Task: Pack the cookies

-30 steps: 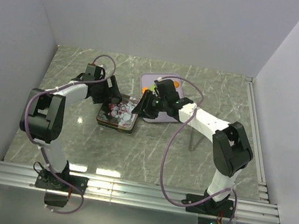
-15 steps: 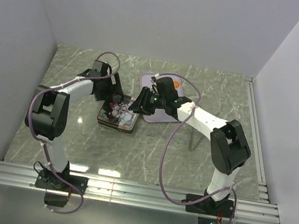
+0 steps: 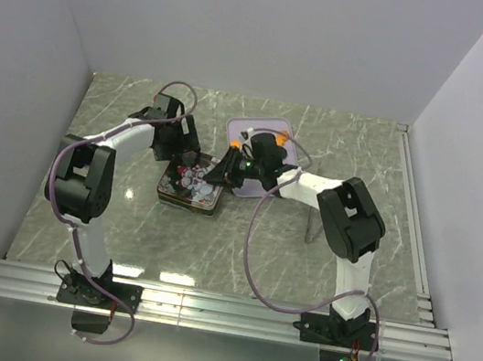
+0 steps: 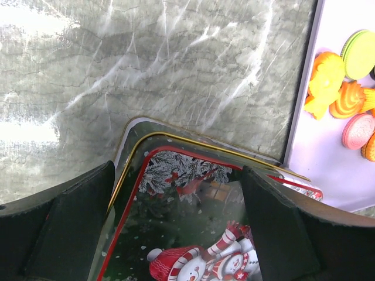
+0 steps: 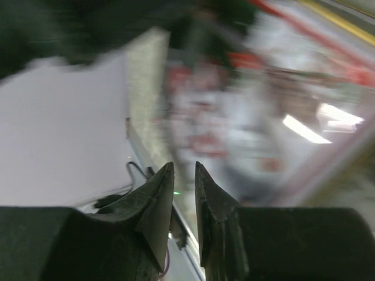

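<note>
The cookies are orange, green and pink pieces lying on a lavender tray; a few orange ones show in the top view. A tin with a snowman picture on top sits left of the tray. My left gripper is open, its fingers spread on either side of the tin's far end, also in the top view. My right gripper is shut with nothing between the tips, at the tin's right edge. The right wrist view is blurred.
White walls enclose the marble table on three sides. A metal rail runs along the near edge by the arm bases. Purple cables loop from both arms.
My right gripper has moved slightly left at the tin's right edge. My left gripper has barely moved over the tin's far end.
</note>
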